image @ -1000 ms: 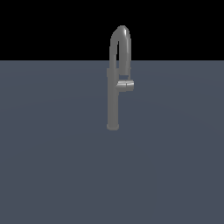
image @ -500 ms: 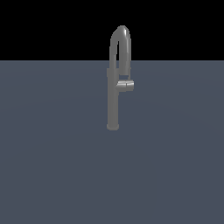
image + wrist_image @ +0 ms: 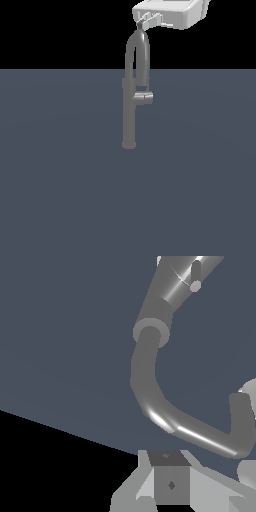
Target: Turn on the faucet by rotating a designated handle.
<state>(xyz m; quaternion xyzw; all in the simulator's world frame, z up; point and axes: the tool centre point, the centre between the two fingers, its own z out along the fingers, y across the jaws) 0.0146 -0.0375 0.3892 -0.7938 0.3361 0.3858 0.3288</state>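
A wide slate-blue floor (image 3: 60,190) fills the lower part of the exterior view, black above it. The faucet (image 3: 130,120) stands upright a little above the middle of that view, its straight grey column rising from a round foot to a narrow gooseneck spout (image 3: 137,50) that arches over and comes back down on the exterior view's right of the column. The handle (image 3: 145,97), a short stubby cylinder, juts from the column toward three o'clock, about midway up, under the spout's free end. At twelve to one o'clock the white body of the arm (image 3: 172,12) hangs at the frame's edge, and the gripper (image 3: 145,21) sits just above the crown of the spout, very close to it; I cannot tell whether they touch. In the wrist view the spout's bend (image 3: 165,416) sweeps close past the camera, with grey finger parts (image 3: 170,481) beneath it, but whether the fingers are apart or together I cannot tell. The handle is well below the gripper, untouched.
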